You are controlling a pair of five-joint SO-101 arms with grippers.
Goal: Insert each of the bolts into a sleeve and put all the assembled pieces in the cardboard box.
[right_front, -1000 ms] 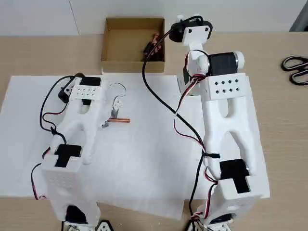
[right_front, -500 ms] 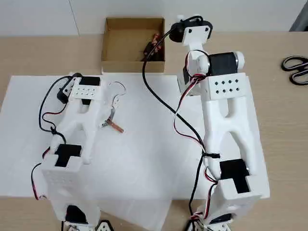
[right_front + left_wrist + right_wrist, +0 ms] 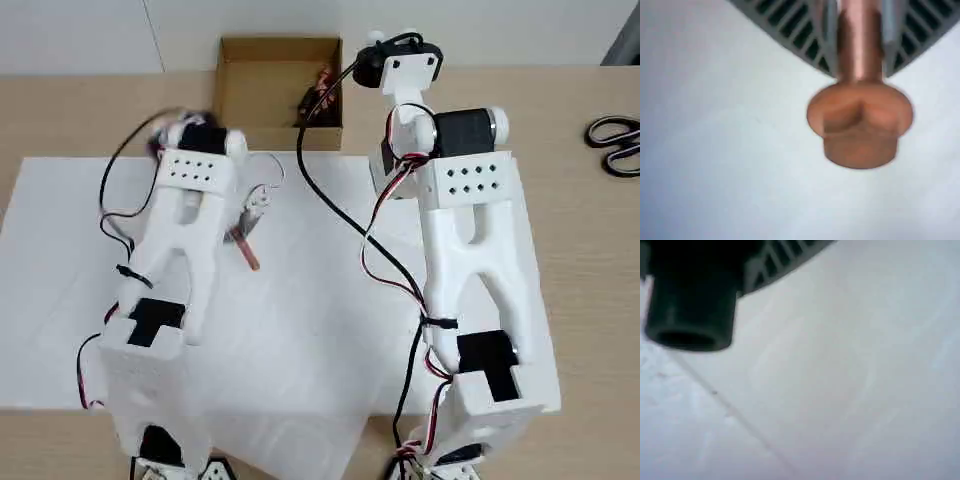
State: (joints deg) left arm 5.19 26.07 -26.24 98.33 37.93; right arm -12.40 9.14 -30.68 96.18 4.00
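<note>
Left gripper (image 3: 250, 222) was pinched on the shank of a copper bolt (image 3: 860, 125), held above the white sheet (image 3: 300, 330) in front of the cardboard box (image 3: 232, 100). Right gripper (image 3: 384, 162) clamped a black sleeve (image 3: 690, 305) near the box's front right corner. Assembled pieces (image 3: 318, 92) lay inside the box against its right wall.

scissors (image 3: 615, 143): table's right edge | white paper (image 3: 300, 330): on table (image 3: 80, 110)

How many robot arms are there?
2. The left arm is over the white paper, its pincer holding a copper bolt. The right arm, beside it, holds a black sleeve.
</note>
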